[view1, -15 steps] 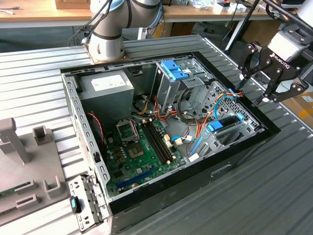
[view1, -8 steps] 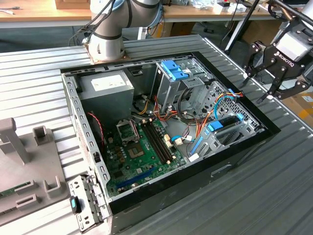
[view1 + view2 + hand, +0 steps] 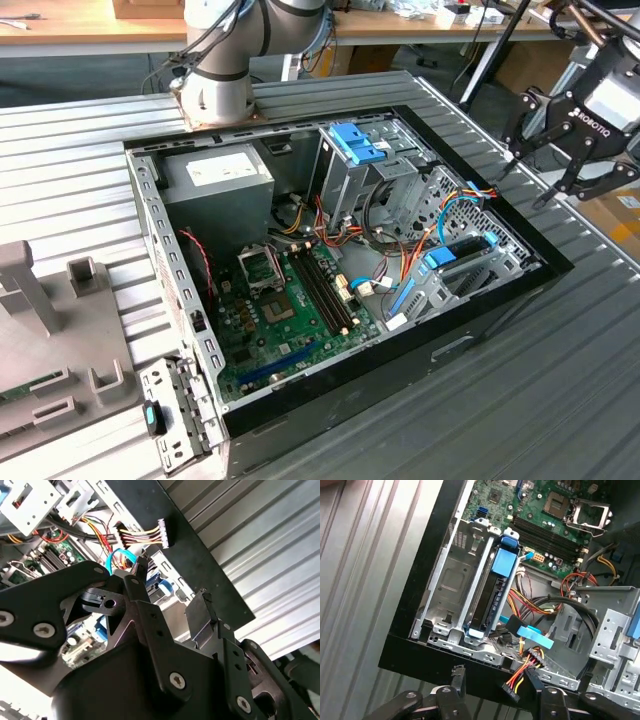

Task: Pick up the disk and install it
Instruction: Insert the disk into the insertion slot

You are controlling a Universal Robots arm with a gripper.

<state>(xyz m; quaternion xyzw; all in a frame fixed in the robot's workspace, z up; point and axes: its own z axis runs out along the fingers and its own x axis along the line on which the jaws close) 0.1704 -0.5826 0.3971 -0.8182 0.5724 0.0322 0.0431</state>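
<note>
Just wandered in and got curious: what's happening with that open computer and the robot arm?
A robot arm's gripper hangs just beyond the edge of an open computer case lying on a ridged metal table. Its fingers are spread and hold nothing. The disk, dark with blue side rails, sits in the metal drive cage inside the case, near that edge, with loose cables beside it.

An open computer case (image 3: 450,345) lies on the ribbed surface (image 3: 70,170), its green motherboard (image 3: 285,315) exposed beside a grey power supply (image 3: 215,185).
</note>
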